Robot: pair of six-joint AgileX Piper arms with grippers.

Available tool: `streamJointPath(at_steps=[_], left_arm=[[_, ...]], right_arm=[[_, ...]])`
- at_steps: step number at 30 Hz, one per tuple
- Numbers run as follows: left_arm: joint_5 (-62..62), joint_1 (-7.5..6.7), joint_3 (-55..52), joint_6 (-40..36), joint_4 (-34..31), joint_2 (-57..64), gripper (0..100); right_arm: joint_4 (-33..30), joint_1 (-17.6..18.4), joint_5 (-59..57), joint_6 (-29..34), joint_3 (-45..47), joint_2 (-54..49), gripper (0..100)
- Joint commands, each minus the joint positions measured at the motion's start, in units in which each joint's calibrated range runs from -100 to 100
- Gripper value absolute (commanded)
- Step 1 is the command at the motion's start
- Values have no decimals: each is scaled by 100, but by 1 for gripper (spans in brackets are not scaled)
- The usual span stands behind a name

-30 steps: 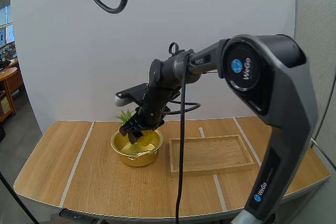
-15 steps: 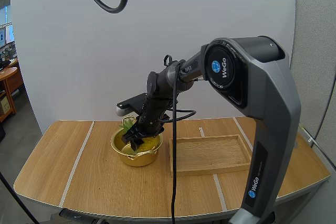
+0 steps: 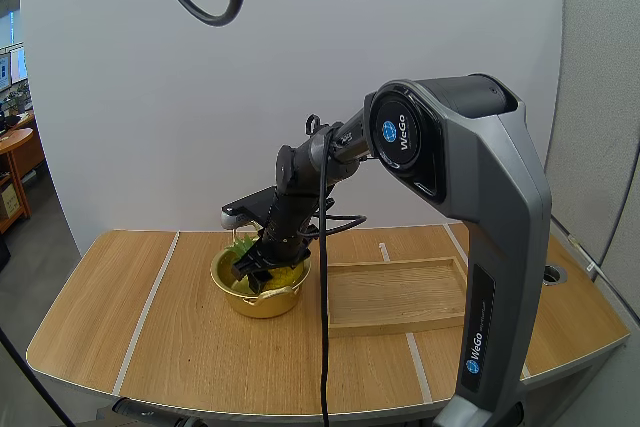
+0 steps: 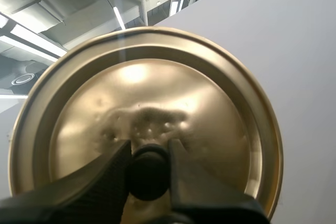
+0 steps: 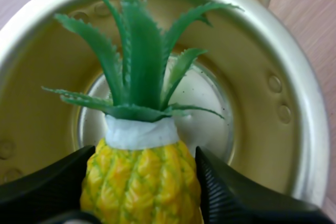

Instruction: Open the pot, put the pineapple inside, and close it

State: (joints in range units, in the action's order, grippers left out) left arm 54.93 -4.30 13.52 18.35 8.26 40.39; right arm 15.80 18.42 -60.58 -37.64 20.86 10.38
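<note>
The pineapple [image 5: 142,182] now deeper in pot [image 5: 252,66]

A: Noted, pot [image 5: 262,77]: brass-coloured metal, smooth, satin sheen, small rivet bumps on the wall. And the lid [image 4: 210,103]?
B: Same metal, glossier, faintly dimpled near the centre. Its knob [image 4: 148,174] is black, matt.
A: The pineapple [image 5: 142,182] looks plastic: bumpy, glossy yellow skin, smooth green leaves [image 5: 139,51].
B: On the right gripper [image 5: 145,156], fingers [image 5: 236,198] black, matt, ribbed. The tray [image 3: 400,295] and table [image 3: 180,327]: matt wood grain.
</note>
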Motion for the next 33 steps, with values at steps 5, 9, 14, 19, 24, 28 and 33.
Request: streamJointPath(at_steps=[5,9,14,19,24,28,33], left_arm=[[-247,-21,56,-33,5,37,0],[-247,-21,56,-33,5,37,0],[-247,-21,56,-33,5,37,0],[-247,-21,56,-33,5,37,0],[-247,-21,56,-33,5,37,0],[-247,-21,56,-33,5,37,0],[-247,-21,56,-33,5,37,0]], right_arm=[[-60,13,-122,19,-68,-23,92],[-200,13,-314,203,-239,-23,100],[-145,13,-728,203,-472,-23,100],[-114,13,-1115,227,-594,-285,100],[-115,13,-1493,227,-594,-886,100],[-115,13,-1928,335,-594,-1559,100],[-150,13,-2599,526,-594,-2388,100]])
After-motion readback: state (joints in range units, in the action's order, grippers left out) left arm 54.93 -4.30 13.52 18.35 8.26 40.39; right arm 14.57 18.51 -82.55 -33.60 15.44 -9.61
